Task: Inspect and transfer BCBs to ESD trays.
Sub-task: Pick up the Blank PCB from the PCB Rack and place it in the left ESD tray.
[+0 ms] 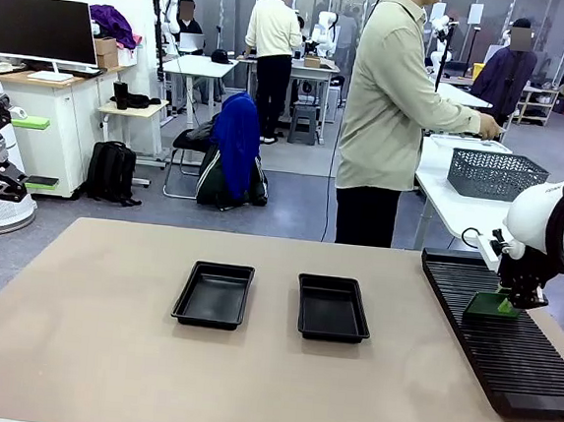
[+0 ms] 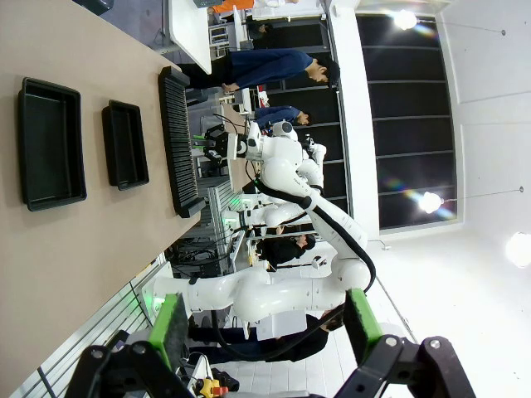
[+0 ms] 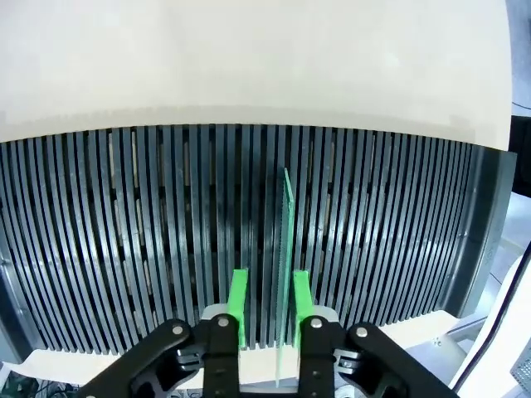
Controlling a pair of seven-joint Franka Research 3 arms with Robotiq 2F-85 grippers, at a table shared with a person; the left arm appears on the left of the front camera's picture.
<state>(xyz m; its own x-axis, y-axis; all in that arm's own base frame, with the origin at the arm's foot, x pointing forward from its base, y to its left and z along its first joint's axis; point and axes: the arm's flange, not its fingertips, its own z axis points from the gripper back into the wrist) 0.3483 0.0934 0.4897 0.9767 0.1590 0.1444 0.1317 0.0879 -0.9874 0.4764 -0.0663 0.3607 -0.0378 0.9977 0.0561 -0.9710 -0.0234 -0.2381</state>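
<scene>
While left claw (image 2: 265, 307) gapes wide, right claw (image 3: 270, 282) narrowly straddles a thin, upright BCB (image 3: 288, 236).

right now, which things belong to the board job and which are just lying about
Job: BCB, slotted rack, left ESD tray, right ESD tray, right tool straddling the BCB.
Lying about: grey basket, black backpack, monitor, blue jacket.

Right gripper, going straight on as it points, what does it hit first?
Probably the rack: the upright board stands between the right gripper's fingers, so they would reach its ribs first. Depth unclear.
</scene>
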